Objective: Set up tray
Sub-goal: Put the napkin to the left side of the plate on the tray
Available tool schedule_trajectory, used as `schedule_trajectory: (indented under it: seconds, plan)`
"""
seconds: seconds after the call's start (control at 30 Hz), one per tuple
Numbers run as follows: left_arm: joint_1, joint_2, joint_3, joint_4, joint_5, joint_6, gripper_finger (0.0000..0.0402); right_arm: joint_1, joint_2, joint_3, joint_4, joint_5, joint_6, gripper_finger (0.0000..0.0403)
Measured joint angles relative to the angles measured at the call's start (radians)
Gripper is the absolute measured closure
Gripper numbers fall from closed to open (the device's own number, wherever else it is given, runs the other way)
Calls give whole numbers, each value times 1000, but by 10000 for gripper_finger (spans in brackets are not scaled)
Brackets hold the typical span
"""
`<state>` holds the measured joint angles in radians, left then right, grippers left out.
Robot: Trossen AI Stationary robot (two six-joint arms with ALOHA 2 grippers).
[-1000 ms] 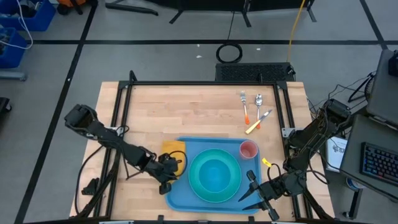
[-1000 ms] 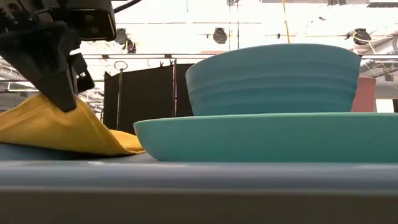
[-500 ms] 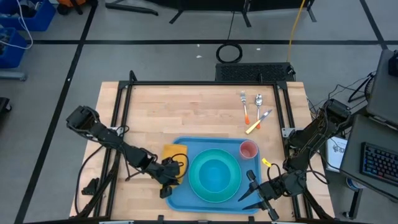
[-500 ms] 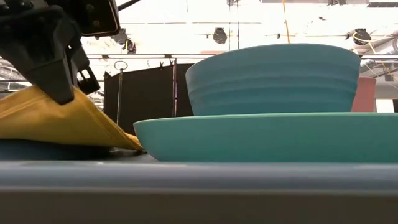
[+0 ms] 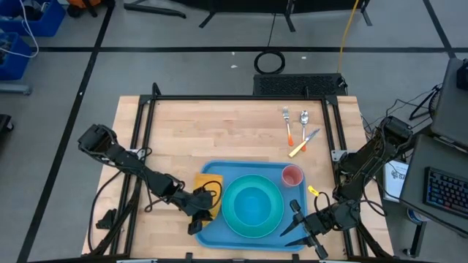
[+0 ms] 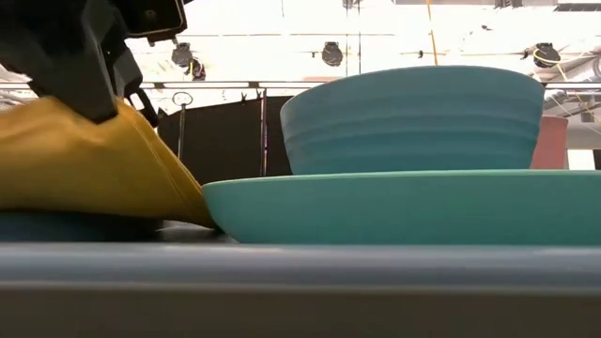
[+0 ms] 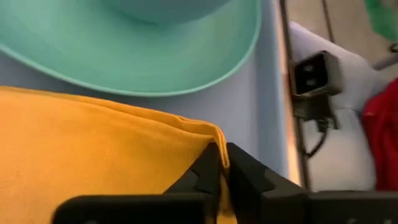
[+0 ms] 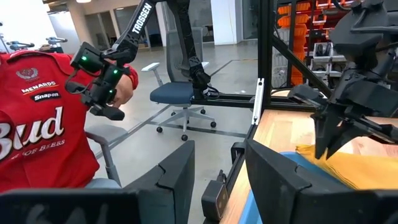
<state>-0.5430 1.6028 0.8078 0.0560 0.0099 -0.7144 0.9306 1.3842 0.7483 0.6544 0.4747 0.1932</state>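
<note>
Pale wooden tabletop (image 5: 219,131) inside a black frame, grey floor all round, a person in a red shirt (image 8: 43,134) seated beyond the edge in the right wrist view.

Toward 6 o'clock on that surface: the tray (image 5: 216,229), blue, long axis running 9 to 3 o'clock. Centred on it, a round teal plate (image 5: 252,204) carrying a blue bowl (image 6: 413,117); at the tray's 1 o'clock corner, a pink cup (image 5: 292,176). Well apart at 1 o'clock on the bare wood, a fork, spoon and knife (image 5: 300,131).

Draped over the tray's 9 o'clock end, just beside the plate: a yellow napkin (image 5: 210,191), partly on the tray floor in the low view.

Left pincer (image 5: 199,212) pressed together on the napkin's edge, cloth nipped between the dark fingers (image 7: 208,171) in the left wrist view. From it, tray and plate lying toward 3 o'clock, so probably a short carry that way before letting go. Clearly the nearer arm for this job.

Right pincer (image 5: 296,225) waiting at the tray's 5 o'clock corner, fingers spread, nothing between them.
</note>
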Motion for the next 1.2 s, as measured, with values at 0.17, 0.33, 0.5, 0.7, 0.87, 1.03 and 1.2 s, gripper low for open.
schedule_trajectory:
  seconds: [0.17, 0.33, 0.5, 0.7, 0.87, 1.03, 1.2]
  plan:
    - [0, 0, 0, 44, 16, 3, 324, 0, 0, 0, 0, 0, 0, 269]
    - [0, 0, 0, 33, 14, -17, 299, 0, 0, 0, 0, 0, 0, 269]
    - [6, 0, 0, 24, 16, -9, 288, 0, 0, 0, 0, 0, 0, 269]
    - [5, 0, 1, -45, -110, 78, 308, 0, 0, 0, 0, 0, 0, 269]
    - [-4, 0, 1, -148, -145, 96, 376, 0, 0, 0, 0, 0, 2, 269]
    - [-14, 0, 1, -133, -142, 151, 395, -2, 0, 0, 0, 0, -1, 269]
    - [7, 0, 1, -151, -169, 144, 397, -2, 0, 0, -1, 0, -1, 269]
